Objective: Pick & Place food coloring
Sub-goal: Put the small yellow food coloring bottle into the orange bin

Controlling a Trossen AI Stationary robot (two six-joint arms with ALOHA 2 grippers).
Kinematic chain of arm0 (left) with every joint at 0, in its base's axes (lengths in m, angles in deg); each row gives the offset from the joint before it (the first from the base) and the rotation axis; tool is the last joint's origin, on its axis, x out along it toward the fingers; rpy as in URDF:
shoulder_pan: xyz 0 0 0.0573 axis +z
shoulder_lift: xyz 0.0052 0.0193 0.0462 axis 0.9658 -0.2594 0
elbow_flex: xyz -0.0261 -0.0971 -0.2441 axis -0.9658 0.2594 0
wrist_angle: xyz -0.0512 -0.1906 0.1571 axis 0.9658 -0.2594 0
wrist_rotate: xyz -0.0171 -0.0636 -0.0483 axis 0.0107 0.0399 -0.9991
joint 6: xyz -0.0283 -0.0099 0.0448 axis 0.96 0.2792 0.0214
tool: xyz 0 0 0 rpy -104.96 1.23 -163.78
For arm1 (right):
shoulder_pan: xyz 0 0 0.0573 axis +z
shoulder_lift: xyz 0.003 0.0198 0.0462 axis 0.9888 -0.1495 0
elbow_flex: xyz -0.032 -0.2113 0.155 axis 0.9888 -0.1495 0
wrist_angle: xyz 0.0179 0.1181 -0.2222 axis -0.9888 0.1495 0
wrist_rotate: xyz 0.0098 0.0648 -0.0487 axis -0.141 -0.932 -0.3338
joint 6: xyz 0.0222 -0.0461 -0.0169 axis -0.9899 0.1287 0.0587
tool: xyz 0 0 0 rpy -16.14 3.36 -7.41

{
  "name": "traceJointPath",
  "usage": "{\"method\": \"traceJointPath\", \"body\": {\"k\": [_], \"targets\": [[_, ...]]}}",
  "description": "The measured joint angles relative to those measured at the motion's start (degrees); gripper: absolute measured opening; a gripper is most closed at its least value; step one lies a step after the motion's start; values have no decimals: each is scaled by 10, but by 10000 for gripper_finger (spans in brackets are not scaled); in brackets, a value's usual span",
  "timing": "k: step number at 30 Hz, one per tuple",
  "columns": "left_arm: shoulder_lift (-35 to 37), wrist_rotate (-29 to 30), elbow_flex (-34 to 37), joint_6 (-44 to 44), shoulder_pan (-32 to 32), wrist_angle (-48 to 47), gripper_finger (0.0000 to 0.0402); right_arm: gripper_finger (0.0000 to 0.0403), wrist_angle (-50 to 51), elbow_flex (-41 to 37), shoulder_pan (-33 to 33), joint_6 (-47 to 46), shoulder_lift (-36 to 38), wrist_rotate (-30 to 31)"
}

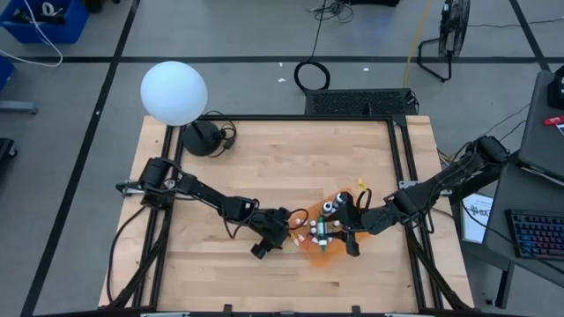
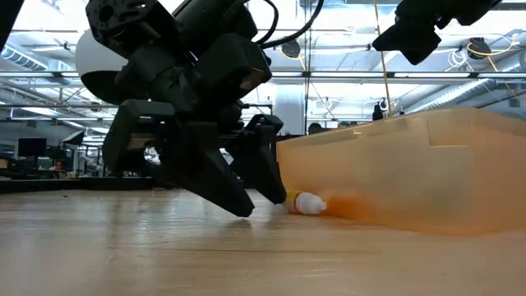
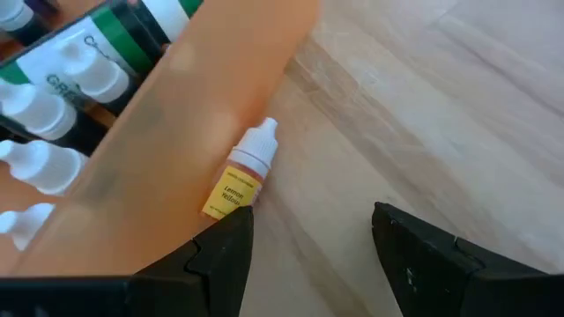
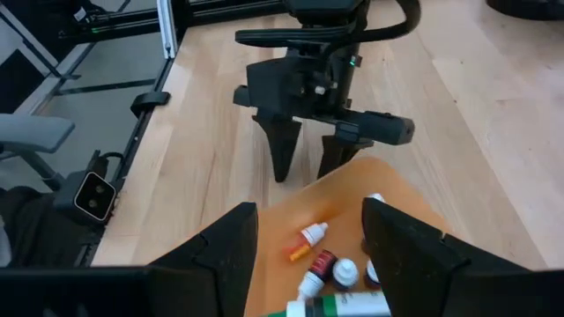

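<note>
Bottle (image 3: 240, 180) with the yellow label lies on its side on the tabletop (image 3: 423, 106), touching the orange tray's (image 3: 203, 97) outer wall, just ahead of your left hand (image 3: 308, 255), whose fingers stand wide and empty. Straddle its body squarely, lower, then close, minding the wall. Your right hand (image 4: 308, 255) hovers wide and empty over the tray's other bottles (image 4: 328, 269).

High cam looks straight down; low cam at tabletop level; both share orange tray (image 1: 328, 251).
</note>
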Motion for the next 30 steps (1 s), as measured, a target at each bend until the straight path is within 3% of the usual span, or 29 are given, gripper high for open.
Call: {"method": "traceJointPath", "body": {"k": [5,12,30], "targets": [[2,10,0,-13,0,-3,234,191,0,0,0,0,0,0],[15,72,0,-42,1,4,234,191,0,0,0,0,0,0],[13,23,0,-51,21,-30,234,191,-15,0,0,2,0,0]]}}
